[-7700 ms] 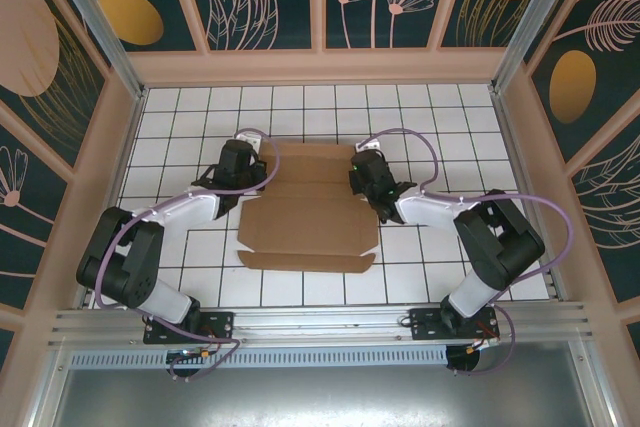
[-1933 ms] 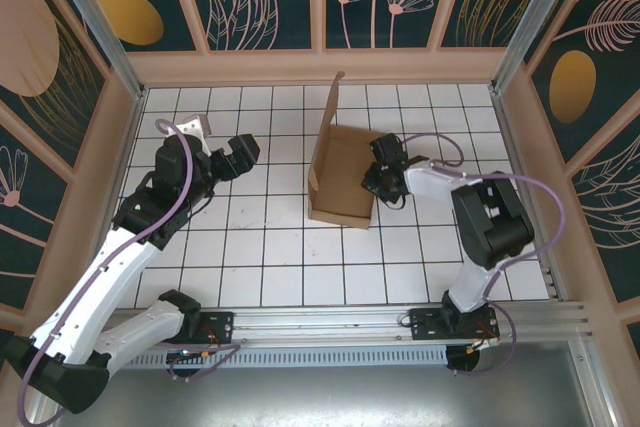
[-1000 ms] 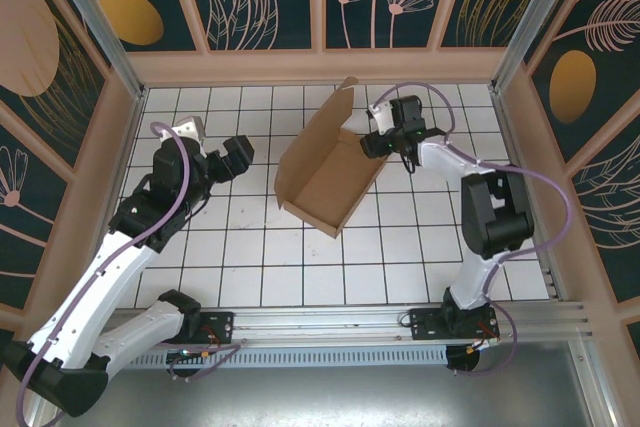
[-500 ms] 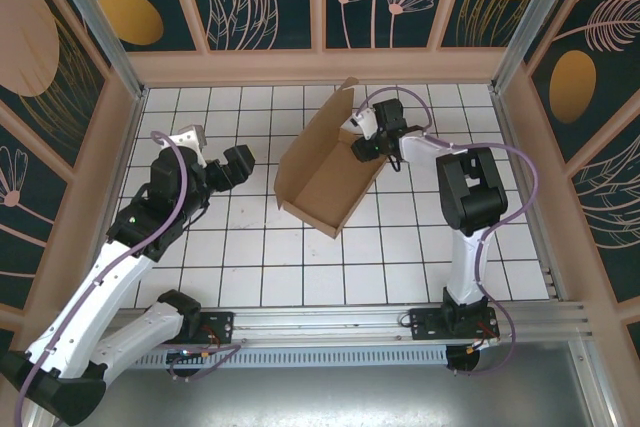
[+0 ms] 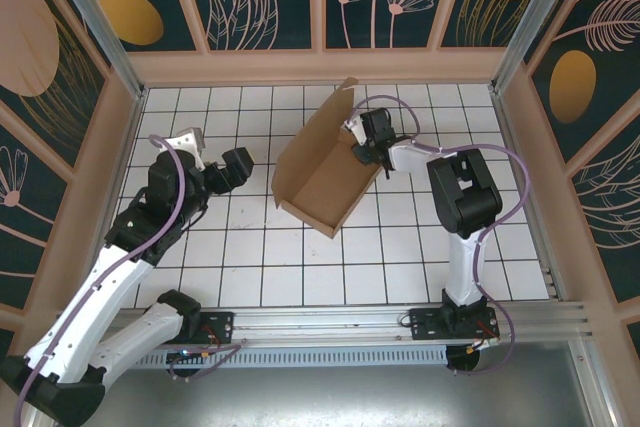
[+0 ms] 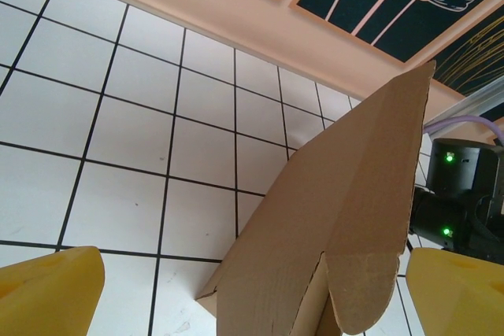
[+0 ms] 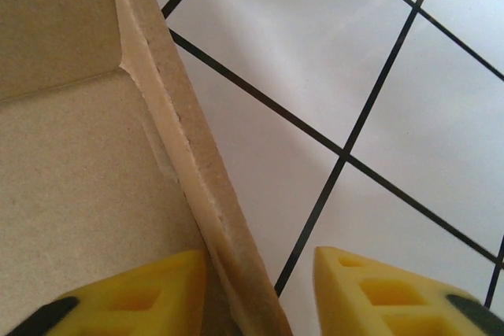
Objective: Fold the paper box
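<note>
Jaws open on both arms, I see: left gripper (image 5: 238,165) spread wide, right gripper (image 7: 256,293) straddling a cardboard wall with a gap on its outer side.
On the white, black-gridded tile table (image 5: 300,267), the plain brown cardboard paper box (image 5: 325,182) sits half-formed and skewed just 12 o'clock of centre, one flap (image 5: 345,97) standing at its 12 o'clock corner; right gripper at its 2 o'clock edge, left gripper apart at 9 o'clock.

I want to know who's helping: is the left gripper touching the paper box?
Apart. The top view shows bare tiles between the left gripper and the paper box.
</note>
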Robot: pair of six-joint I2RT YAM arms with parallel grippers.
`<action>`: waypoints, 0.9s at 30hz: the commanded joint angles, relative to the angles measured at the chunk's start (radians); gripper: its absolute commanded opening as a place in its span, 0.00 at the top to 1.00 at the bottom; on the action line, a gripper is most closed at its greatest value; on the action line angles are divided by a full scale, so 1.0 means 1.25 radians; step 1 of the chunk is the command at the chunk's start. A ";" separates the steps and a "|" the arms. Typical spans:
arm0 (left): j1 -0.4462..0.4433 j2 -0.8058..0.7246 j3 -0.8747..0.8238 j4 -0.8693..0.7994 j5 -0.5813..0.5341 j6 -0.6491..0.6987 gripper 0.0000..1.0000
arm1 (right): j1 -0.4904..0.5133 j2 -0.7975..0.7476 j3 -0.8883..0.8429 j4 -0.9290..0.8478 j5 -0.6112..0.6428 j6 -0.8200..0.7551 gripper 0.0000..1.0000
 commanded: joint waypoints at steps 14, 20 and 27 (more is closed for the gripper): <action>0.005 -0.070 -0.009 -0.035 0.017 0.004 0.02 | 0.033 0.115 0.054 -0.159 0.129 0.063 0.70; 0.005 -0.068 -0.015 -0.024 0.017 -0.011 0.02 | 0.063 0.058 -0.013 -0.184 0.251 0.127 0.83; 0.005 -0.055 -0.020 -0.005 0.023 -0.029 0.02 | 0.088 -0.012 -0.061 -0.254 0.298 0.265 0.75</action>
